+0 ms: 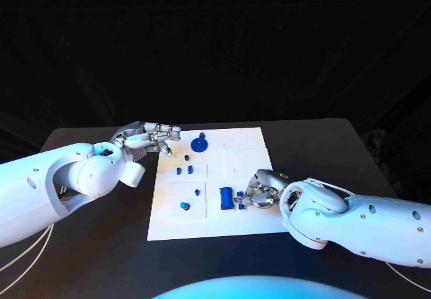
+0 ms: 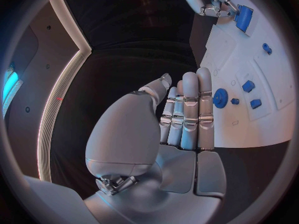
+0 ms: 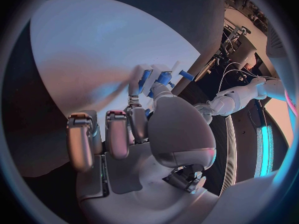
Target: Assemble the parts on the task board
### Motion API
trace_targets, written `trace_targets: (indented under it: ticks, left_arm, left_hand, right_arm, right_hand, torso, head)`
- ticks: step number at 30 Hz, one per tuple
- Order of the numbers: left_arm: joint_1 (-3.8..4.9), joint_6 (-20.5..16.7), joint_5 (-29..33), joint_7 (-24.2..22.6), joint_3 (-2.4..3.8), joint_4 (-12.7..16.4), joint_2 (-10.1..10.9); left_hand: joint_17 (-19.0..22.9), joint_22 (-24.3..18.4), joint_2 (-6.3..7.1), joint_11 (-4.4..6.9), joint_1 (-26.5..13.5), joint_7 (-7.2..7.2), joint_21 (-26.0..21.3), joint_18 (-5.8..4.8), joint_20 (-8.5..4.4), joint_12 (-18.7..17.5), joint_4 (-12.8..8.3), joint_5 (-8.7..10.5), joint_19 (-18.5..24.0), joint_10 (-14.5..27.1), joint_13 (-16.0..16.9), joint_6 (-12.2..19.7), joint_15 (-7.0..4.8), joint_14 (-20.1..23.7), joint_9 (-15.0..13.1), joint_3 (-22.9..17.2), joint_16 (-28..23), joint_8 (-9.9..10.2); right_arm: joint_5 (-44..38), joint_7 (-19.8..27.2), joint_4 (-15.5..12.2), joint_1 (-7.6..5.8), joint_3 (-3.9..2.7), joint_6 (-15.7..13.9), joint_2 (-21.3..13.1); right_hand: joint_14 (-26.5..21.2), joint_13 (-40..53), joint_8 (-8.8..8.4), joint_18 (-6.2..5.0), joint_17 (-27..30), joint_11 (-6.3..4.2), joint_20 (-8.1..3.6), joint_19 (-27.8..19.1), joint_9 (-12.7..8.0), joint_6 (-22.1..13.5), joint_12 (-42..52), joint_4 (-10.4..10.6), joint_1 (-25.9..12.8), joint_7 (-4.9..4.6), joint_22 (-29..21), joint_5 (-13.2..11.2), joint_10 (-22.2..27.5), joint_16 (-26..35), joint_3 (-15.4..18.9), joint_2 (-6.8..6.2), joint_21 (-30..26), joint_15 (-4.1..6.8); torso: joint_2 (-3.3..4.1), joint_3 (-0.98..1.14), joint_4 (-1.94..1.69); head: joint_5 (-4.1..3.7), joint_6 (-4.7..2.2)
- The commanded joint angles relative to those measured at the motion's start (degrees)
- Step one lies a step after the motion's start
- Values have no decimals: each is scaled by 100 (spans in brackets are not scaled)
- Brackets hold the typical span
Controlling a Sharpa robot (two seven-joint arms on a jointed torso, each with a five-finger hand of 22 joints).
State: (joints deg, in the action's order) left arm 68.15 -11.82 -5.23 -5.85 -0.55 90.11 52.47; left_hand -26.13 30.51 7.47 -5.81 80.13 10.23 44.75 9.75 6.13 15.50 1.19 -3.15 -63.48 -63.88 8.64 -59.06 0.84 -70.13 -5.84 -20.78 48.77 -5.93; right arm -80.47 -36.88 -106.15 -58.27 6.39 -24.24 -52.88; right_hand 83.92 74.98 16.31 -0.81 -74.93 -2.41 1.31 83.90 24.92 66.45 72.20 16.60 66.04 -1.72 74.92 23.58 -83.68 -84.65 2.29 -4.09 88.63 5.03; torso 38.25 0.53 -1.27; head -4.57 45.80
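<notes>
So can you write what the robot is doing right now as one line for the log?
left robot hand: open, at task board far edge near blue gear | right robot hand: above small blue part by blue cylinder

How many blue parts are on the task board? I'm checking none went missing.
8 visible on the task board: gear, two small blocks, two pegs, knob, cylinder, and a piece at the right hand. Its fingers may hide more.

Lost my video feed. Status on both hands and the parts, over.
Left hand open at the board's far left edge, holding nothing. Right hand fingers above a small blue part beside the blue cylinder. Gear untouched. Nothing in the way.
</notes>
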Motion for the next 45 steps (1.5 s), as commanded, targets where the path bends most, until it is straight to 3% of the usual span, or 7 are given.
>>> trace_targets:
  ticks: [1, 12, 20, 23, 30, 36, 45]
  left_arm:
    - [5, 94, -2, -14, 4, 16, -6]
    - [4, 79, -2, -37, 3, -23, -13]
    - [-3, 18, 46, -123, -3, -146, -97]
    - [-11, -22, 114, -197, -9, -208, -146]
    - [-58, -196, 468, -603, -46, -500, -352]
    - [-171, -352, 900, -1079, -55, -906, -619]
    - [-254, -535, 1219, -1501, -54, -1547, -1068]
  left_hand:
    - [5, -5, -43, 5, -6, -8, -37, 82, -3, 7, 4, 22, -28, 39, -6, 45, 25, 23, 8, 44, 30, -30]
    - [5, -5, -43, 5, -6, -8, -37, 82, -3, 7, 4, 22, -28, 39, -6, 45, 25, 23, 8, 44, 30, -30]
    - [7, -7, -46, 5, -9, -7, -40, 82, -3, 10, 8, 22, -29, 40, -7, 45, 25, 24, 9, 48, 30, -32]
    - [8, -8, -49, 5, -13, -7, -42, 82, -3, 13, 12, 22, -29, 39, -7, 44, 26, 25, 9, 50, 30, -34]
    - [49, -59, 7, 3, -179, -21, -132, 73, 22, 55, 127, 27, 29, 47, -7, 48, 50, 131, 19, 195, -23, -58]
    - [626, -560, -22, -109, -214, -3, -1062, 12, 247, -32, 271, 15, 863, 294, -107, 47, 273, 1198, 40, 442, -1165, -125]
    - [1627, -1787, -137, -417, -64, -27, -3068, -187, 958, -606, 348, 28, 2139, 631, -489, 380, 799, 2084, 206, 802, -3342, 80]
  right_arm:
    - [-127, 82, -41, 6, 0, 58, -29]
    - [-189, 321, -237, 1, -2, -169, -294]
    - [909, 1513, -63, -206, -4, -778, -421]
    - [1765, 2093, 176, -326, -3, -875, -397]
    - [4623, 3887, 1161, -604, -3, -566, -117]
    - [6074, 4878, 2164, -772, -7, -40, 390]
    - [6759, 5505, 3458, -839, -28, 514, 1146]
  right_hand:
    - [419, 320, -10, 46, -582, 37, -19, 545, 7, -4, -5, 0, -59, -24, 1462, -34, -11, -11, 38, -14, -16, 35]
    - [402, 220, -40, 19, -511, 50, -15, 494, 11, -76, -179, -53, 148, -43, 1427, 29, 66, 33, 80, 11, -133, 26]
    - [207, -538, -335, -178, 238, 211, 76, 87, -98, -524, -1402, -137, 701, -243, 1149, 137, 655, 532, 91, 52, -1060, -97]
    - [82, -996, -432, -291, 677, 292, 134, -168, -138, -645, -2101, -191, 950, -309, 969, -71, 1022, 871, 96, 63, -1636, -153]
    - [-1089, -2692, -729, -961, 3871, 572, 376, -1988, -303, -1111, -4195, -364, 1711, -617, -737, -549, 2281, 3919, 57, 194, -5869, -409]
    - [-1744, -4328, -921, -944, 4670, 841, 684, -2606, -618, -1149, -5509, -341, 2055, -771, -1854, -942, 2623, 5569, -29, 290, -7171, -715]
    - [-2399, -6043, -1273, -965, 5938, 1038, 1117, -3008, -1146, -1041, -6376, -402, 2171, -883, -3394, -1028, 2365, 7502, -111, 372, -8437, -1135]
  torso:
    - [-1, 3, -2]
    - [-10, 5, 16]
    - [-85, 6, 47]
    - [-132, 3, 56]
    - [-297, -20, 77]
    - [-473, -43, 120]
    - [-677, -121, 141]
  head:
    - [-4, 1]
    - [5, -87]
    - [7, -276]
    - [14, -438]
    - [69, -793]
    - [173, -1182]
    - [362, -1691]
